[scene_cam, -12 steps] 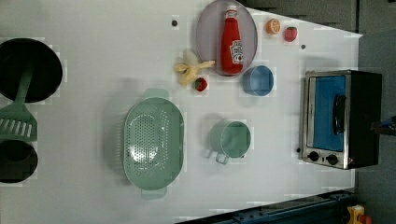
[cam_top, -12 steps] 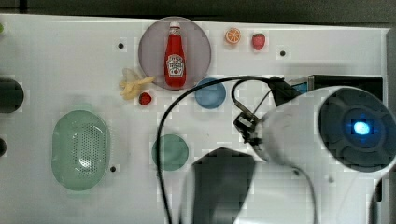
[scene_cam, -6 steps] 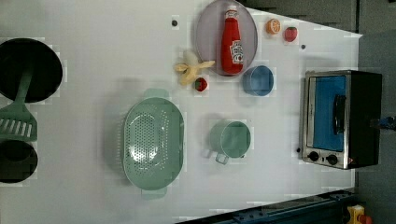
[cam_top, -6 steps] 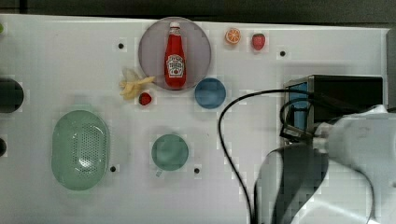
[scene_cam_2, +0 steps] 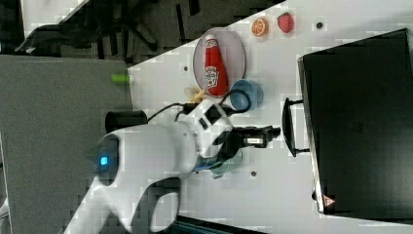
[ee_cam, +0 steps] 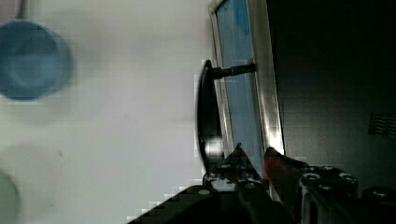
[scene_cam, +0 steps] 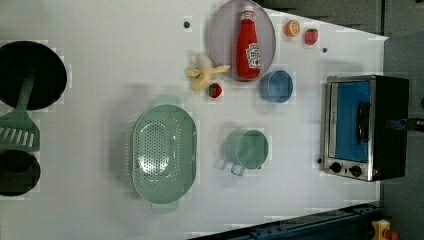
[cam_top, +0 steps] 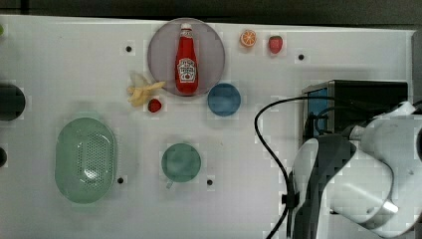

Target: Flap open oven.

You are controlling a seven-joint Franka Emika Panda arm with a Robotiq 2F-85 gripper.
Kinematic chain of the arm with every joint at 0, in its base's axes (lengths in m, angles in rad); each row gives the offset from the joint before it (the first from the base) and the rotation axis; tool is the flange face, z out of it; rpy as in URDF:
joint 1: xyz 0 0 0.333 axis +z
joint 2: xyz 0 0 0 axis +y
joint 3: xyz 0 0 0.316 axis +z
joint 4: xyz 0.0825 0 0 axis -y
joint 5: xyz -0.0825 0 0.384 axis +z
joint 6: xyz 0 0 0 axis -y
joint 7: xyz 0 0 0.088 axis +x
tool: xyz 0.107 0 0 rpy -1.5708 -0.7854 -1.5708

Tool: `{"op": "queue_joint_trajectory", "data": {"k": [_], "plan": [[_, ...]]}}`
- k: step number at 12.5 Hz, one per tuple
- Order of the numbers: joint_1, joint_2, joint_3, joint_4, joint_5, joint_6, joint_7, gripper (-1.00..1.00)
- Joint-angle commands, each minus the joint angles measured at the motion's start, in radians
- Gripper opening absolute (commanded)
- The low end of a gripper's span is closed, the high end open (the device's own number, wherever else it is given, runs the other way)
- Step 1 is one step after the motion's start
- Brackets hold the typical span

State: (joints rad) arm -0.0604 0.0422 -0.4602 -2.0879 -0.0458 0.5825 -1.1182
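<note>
Your toaster oven [scene_cam: 365, 127] sat at the left view's right end of the white bench [scene_cam: 100, 210], its blue-tinted door shut and its dark bar handle [scene_cam_2: 287, 127] standing out from the door. Your gripper [scene_cam_2: 272, 130] pointed almost straight down near that handle in the right view, tips just beside the bar. The jaws stood narrow; whether they touched the handle could not be told. A blue bowl [cam_top: 224, 99] and a green mug [cam_top: 181, 162] stood well apart from the oven
</note>
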Motion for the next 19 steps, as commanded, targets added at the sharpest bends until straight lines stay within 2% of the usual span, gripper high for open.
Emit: {"op": "queue_joint_trajectory", "data": {"k": [1, 8, 14, 16, 19], "plan": [[-0.007, 0.041, -0.008, -0.027, -0.002, 0.071, -0.082, -0.65], [-0.001, 0.084, 0.006, -0.133, 0.001, 0.250, -0.080, -0.65], [0.007, 0.107, 0.011, -0.158, -0.013, 0.300, -0.039, -0.65], [0.027, 0.108, 0.021, -0.160, -0.094, 0.300, -0.001, -0.65], [0.058, 0.108, 0.047, -0.170, -0.258, 0.291, 0.202, -0.65]]}}
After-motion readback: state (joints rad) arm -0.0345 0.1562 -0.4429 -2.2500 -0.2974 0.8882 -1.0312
